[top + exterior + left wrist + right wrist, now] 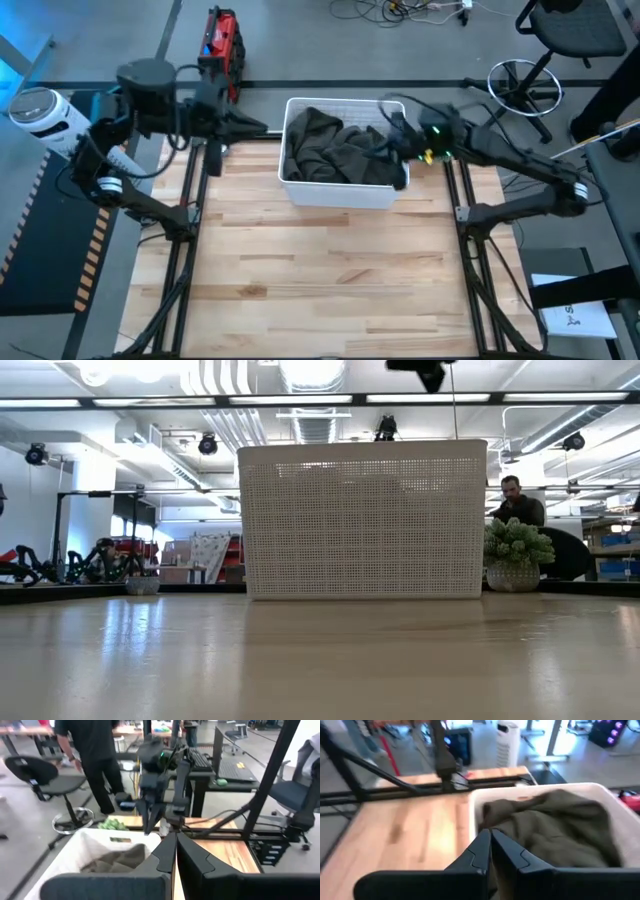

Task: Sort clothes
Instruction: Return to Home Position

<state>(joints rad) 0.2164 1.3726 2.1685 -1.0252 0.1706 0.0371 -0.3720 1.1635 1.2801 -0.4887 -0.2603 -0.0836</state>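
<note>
Rumpled olive-grey fabric clothes (335,150) filled the white plastic lattice basket (345,193) on the wooden worktop's (320,270) far side. The left gripper (175,837) sat left of it and the right gripper (489,834) above its right end, both jaws closed and empty.

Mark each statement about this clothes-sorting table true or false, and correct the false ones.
1. The clothes lie inside the white basket. True.
2. A garment lies outside the basket. False: the table shows none; all are in the basket.
3. The left gripper is shut, beside the basket. True.
4. The right gripper grips a garment. False: it is shut on nothing, above the basket.
</note>
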